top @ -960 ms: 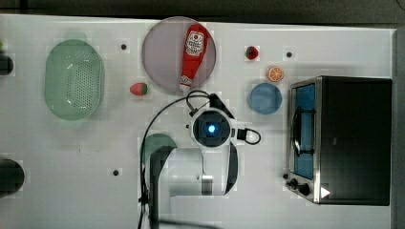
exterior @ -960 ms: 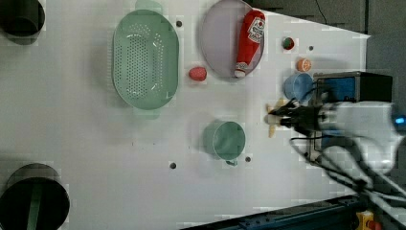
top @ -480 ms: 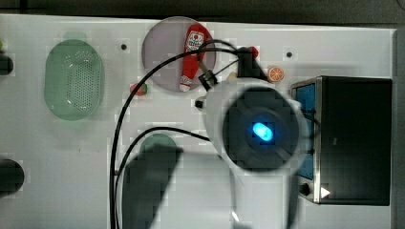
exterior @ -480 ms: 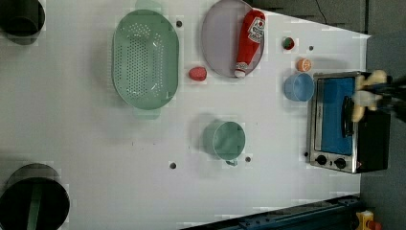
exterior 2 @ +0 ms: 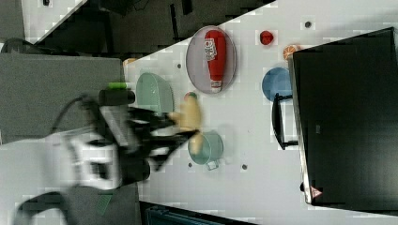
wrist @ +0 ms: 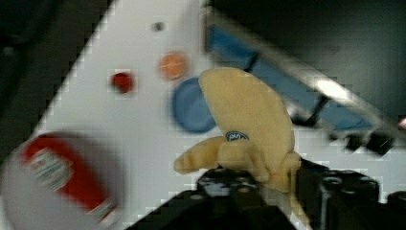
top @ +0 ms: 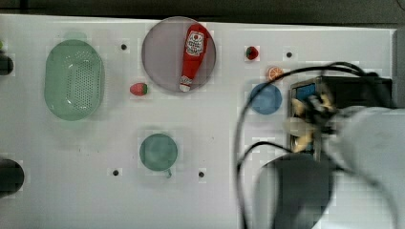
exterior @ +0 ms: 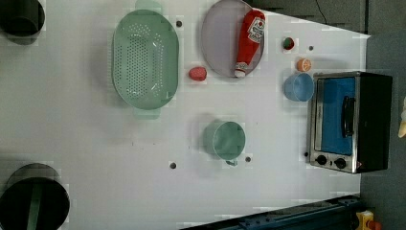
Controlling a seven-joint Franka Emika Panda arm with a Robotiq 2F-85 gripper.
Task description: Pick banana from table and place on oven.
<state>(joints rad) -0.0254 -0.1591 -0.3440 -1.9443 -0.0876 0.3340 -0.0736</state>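
Observation:
My gripper [wrist: 261,179] is shut on the lower end of the pale-yellow banana [wrist: 249,120], whose peel flaps splay out beside the fingers. In the top view the banana [top: 305,119] and gripper [top: 313,117] hang over the front edge of the oven [top: 356,90], with the arm blurred across the top view's right. In the right view the banana [exterior 2: 187,115] is held high above the white table [exterior 2: 253,140], away from the black-topped oven [exterior 2: 347,117]. The oven [exterior: 352,122] stands with its blue glass door shut, and a tip of the banana [exterior: 402,125] shows at the left view's right edge.
A ketchup bottle [top: 193,55] lies on a grey plate [top: 160,57]. A green colander [top: 74,78], a green cup [top: 158,151] and a strawberry [top: 138,89] stand on the table. A blue bowl [top: 266,98] and an orange slice [top: 274,73] sit close to the oven's door.
The arm has carried the banana up from the middle of the table toward the top view's right, from beside the blue bowl to over the oven's front.

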